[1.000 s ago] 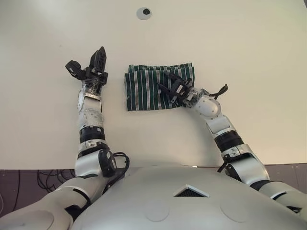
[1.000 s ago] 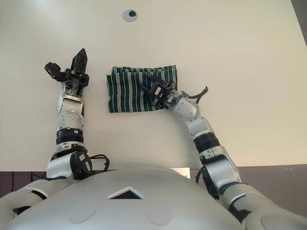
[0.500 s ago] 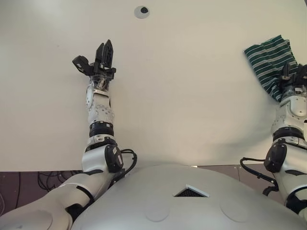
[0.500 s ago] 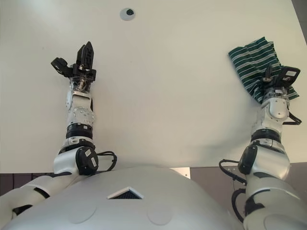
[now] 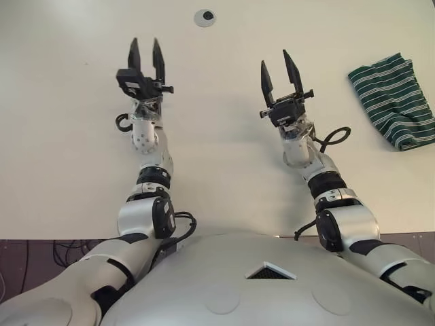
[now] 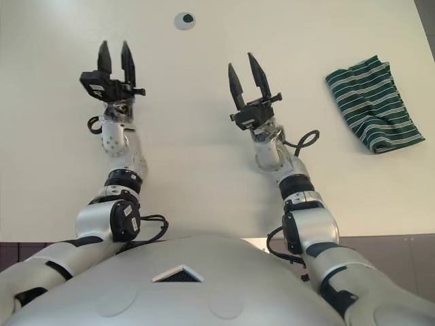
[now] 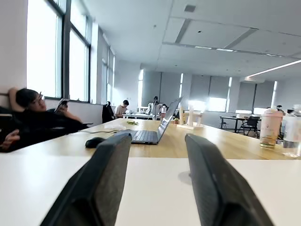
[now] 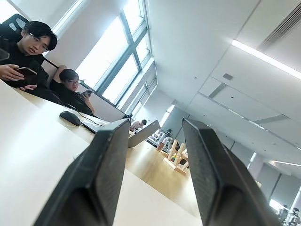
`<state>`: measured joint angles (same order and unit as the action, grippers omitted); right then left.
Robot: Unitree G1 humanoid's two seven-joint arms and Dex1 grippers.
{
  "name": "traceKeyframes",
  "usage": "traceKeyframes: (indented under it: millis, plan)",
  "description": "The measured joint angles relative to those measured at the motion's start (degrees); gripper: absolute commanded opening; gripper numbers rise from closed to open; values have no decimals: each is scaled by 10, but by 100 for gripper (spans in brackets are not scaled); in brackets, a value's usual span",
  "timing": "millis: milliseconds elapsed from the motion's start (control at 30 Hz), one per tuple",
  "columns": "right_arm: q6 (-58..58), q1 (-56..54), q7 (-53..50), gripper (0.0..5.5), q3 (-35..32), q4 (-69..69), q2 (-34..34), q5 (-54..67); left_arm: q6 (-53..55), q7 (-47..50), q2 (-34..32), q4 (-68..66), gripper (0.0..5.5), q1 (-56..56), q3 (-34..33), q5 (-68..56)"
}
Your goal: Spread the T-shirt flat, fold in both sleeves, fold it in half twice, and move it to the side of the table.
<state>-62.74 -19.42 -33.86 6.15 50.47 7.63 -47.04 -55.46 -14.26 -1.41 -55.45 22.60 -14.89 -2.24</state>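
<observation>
Left gripper (image 5: 144,45) is held over the white table (image 5: 61,170), on the robot's left side. Its two black fingers (image 7: 96,183) are spread apart, and there is nothing between them. They point away from the robot. Right gripper (image 5: 274,61) is held over the middle of the table, a bit nearer to the robot than the left one. Its two fingers (image 8: 96,179) are spread wide too, and they hold nothing. The two grippers are well apart from each other.

The T-shirt (image 5: 393,100) lies on the table, far over on the robot's right side. It is dark green with thin white stripes. It is folded into a small bundle that sits a little crooked. It is well apart from the right gripper.

A small round grey cap (image 5: 204,17) sits in the table top at the far side. Past the white table, the left wrist view shows a wooden desk. On it are an open laptop (image 7: 151,133), a dark mouse (image 7: 95,141) beside the laptop, and a pink cup (image 7: 269,128) farther along.
</observation>
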Motion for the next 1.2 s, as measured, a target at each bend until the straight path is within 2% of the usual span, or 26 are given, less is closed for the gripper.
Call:
traceKeyframes:
  millis: [67, 200, 467, 533, 633, 733, 900, 1067, 1200]
  plan:
    - [9, -8, -40, 202, 18, 15, 1, -8, -30, 42, -7, -22, 206, 4, 17, 46]
    - [18, -14, -87, 202, 54, 25, 7, -9, -51, 83, -20, -47, 206, 11, 24, 57]
    - [11, -16, -115, 202, 81, 41, 46, 7, -75, 98, -24, -45, 206, 11, 39, 57]
    - [-12, -24, -104, 202, 79, 57, 46, 43, -87, 115, -26, -45, 206, 10, 47, 71]
    - [-80, -37, -40, 202, 69, 91, 44, 136, -91, 129, -28, -47, 206, 8, 52, 79]
    - [-123, -45, 68, 202, 67, 111, 42, 255, -95, 140, -32, -43, 206, 4, 56, 81]
    - [-104, -23, 322, 202, 66, 75, 0, 534, -104, 149, -33, -30, 206, -7, 59, 81]
    - [-62, -5, 490, 202, 38, 30, -9, 653, -114, 113, -35, -23, 206, -13, 67, 47]
    - [-45, 14, 558, 202, 10, -12, -23, 691, -138, 86, -38, -8, 206, -21, 74, 21]
